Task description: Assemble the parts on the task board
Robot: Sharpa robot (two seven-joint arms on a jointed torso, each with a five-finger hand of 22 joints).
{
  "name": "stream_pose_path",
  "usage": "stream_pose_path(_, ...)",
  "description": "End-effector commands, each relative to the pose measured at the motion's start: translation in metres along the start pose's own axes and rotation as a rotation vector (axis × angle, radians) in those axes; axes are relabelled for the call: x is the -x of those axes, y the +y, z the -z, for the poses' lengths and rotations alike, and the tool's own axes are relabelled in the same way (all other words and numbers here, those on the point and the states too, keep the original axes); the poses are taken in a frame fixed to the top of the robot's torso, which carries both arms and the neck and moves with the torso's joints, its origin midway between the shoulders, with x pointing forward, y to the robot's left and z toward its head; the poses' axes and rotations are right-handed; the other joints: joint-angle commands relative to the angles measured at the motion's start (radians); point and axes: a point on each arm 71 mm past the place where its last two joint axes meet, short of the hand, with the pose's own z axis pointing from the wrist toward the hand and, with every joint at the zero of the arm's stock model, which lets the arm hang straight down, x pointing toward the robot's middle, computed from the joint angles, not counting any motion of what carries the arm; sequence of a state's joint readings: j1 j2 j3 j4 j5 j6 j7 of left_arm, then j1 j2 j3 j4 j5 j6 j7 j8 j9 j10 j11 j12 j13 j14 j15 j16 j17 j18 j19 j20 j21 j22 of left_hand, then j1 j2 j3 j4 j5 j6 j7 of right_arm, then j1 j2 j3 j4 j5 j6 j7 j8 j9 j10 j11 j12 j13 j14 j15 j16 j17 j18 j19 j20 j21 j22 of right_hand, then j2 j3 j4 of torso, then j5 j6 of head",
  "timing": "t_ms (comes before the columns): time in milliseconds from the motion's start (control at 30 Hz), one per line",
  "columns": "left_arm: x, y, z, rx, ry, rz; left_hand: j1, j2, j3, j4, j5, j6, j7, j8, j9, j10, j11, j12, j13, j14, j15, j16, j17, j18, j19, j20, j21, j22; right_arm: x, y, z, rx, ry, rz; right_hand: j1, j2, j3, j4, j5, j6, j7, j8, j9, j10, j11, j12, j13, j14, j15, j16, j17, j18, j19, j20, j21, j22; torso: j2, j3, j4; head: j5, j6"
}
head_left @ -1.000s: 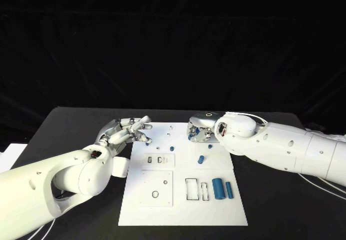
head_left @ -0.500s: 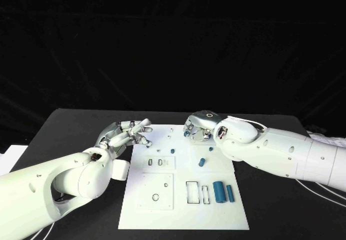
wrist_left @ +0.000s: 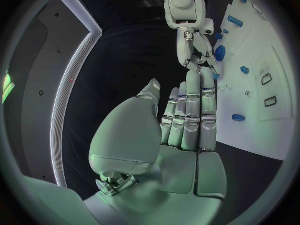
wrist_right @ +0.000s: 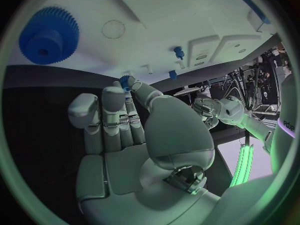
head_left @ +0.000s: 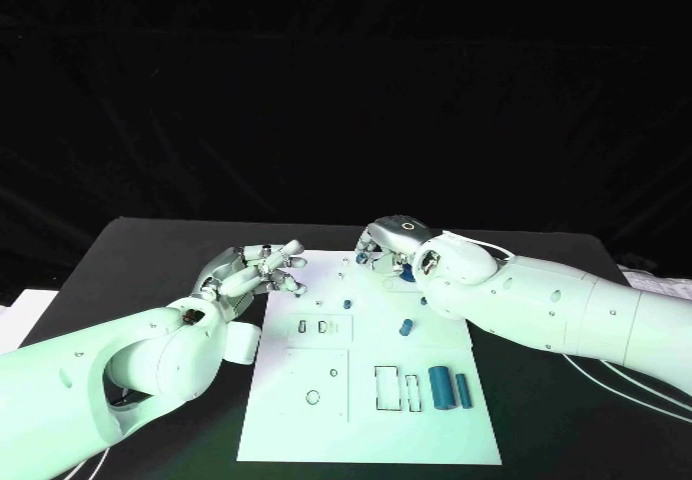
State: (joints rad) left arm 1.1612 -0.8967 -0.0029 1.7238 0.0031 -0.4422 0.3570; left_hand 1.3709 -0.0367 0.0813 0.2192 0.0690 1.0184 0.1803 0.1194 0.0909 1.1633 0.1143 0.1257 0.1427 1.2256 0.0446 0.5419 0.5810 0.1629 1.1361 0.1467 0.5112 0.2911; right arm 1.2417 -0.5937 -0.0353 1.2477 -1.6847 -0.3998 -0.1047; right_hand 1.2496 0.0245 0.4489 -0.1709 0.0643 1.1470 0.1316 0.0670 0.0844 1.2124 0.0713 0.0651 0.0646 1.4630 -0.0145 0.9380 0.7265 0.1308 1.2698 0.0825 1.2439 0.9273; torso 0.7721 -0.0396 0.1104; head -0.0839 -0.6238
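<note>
The white task board (head_left: 368,400) lies in the middle of the table. My right hand (head_left: 387,245) hovers over its far edge with fingers bent and a small blue gear gripped. A large blue gear (wrist_right: 49,35) stands on the board beside it. The small blue gear (wrist_right: 124,80) shows at the thumb tip. My left hand (head_left: 260,268) is at the board's far left corner, fingers (wrist_left: 190,105) stretched out and empty. On the board lie a small blue peg (head_left: 346,302), a blue oblong piece (head_left: 405,326) and two blue cylinders (head_left: 440,385).
The black table (head_left: 144,250) surrounds the board. Both white forearms lie low along the board's two sides. Rectangular slots (head_left: 387,387) and a raised plate with holes (head_left: 313,396) take up the board's near half.
My right hand has shifted a little farther away and toward the left along the board's far edge. The left hand has hardly moved.
</note>
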Motion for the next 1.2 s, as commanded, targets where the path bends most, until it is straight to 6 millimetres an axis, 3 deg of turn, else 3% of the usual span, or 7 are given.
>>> stream_pose_path(33, -0.004, -0.002, 0.000, -0.004, 0.027, 0.011, 0.001, 0.008, -0.006, -0.001, -0.004, -0.004, 0.006, -0.006, 0.001, -0.007, 0.003, -0.007, 0.001, -0.008, 0.000, -0.005, 0.001, 0.015, -0.010, -0.001, 0.004, 0.001, 0.000, 0.004, -0.005, -0.007, -0.014, 0.000, 0.003, -0.008, 0.010, 0.002, 0.005, 0.000, 0.003, 0.003, 0.009, -0.004, 0.001, -0.004, 0.000, 0.005, 0.000, 0.004, 0.002, -0.009, -0.003, 0.005, 0.006, 0.002, 0.004, -0.0011, 0.0026, -0.002, 0.000)
stream_pose_path(233, -0.006, -0.004, -0.001, -0.006, 0.034, 0.011, 0.001, 0.008, -0.006, -0.001, -0.004, -0.004, 0.006, -0.006, 0.001, -0.007, 0.003, -0.007, 0.001, -0.009, 0.000, -0.006, 0.001, 0.015, -0.011, 0.000, 0.003, 0.001, -0.002, 0.008, -0.011, -0.015, -0.006, 0.005, 0.002, -0.011, 0.011, 0.004, 0.006, -0.001, 0.004, 0.002, 0.009, -0.005, 0.001, -0.004, 0.000, 0.004, 0.000, 0.005, 0.001, -0.009, -0.004, 0.006, 0.007, 0.002, 0.007, -0.0029, 0.0047, -0.003, -0.006)
stream_pose_path(367, -0.006, -0.006, -0.001, -0.007, 0.035, 0.009, 0.001, 0.008, -0.007, -0.001, -0.004, -0.004, 0.007, -0.006, 0.001, -0.007, 0.003, -0.007, 0.001, -0.011, 0.001, -0.007, 0.001, 0.015, -0.013, 0.000, 0.003, 0.001, -0.002, 0.011, -0.013, -0.008, -0.014, 0.004, 0.001, -0.014, 0.014, 0.007, 0.007, -0.002, 0.004, 0.001, 0.009, -0.007, 0.002, -0.003, 0.000, 0.004, 0.001, 0.005, 0.000, -0.008, -0.006, 0.007, 0.007, 0.001, 0.012, -0.0047, 0.0056, 0.001, 0.000)
stream_pose_path(567, -0.006, -0.009, -0.002, -0.011, 0.037, 0.007, 0.001, 0.008, -0.007, -0.001, -0.004, -0.004, 0.007, -0.006, 0.001, -0.008, 0.003, -0.007, 0.002, -0.012, 0.001, -0.008, 0.001, 0.015, -0.013, 0.000, 0.003, 0.001, -0.002, 0.015, -0.015, -0.006, -0.014, 0.003, 0.000, -0.019, 0.019, 0.011, 0.014, -0.003, 0.005, 0.001, 0.010, -0.008, 0.003, -0.003, 0.000, 0.003, 0.002, 0.007, 0.001, -0.008, -0.007, 0.008, 0.008, 0.002, 0.016, -0.0066, 0.0066, -0.001, -0.003)
stream_pose_path(1200, -0.009, -0.012, -0.002, -0.014, 0.049, 0.008, 0.000, 0.008, -0.008, 0.000, -0.004, -0.004, 0.007, -0.006, 0.001, -0.008, 0.004, -0.007, 0.002, -0.013, 0.001, -0.009, 0.001, 0.015, -0.015, 0.001, 0.002, 0.001, -0.006, 0.017, -0.022, -0.045, 0.024, 0.034, -0.009, -0.044, 0.037, 0.036, 0.003, -0.024, 0.011, -0.004, 0.008, -0.037, 0.010, -0.005, -0.001, -0.005, 0.008, 0.001, -0.017, -0.005, -0.020, 0.013, 0.007, -0.008, 0.020, -0.0070, 0.0075, -0.002, -0.003)
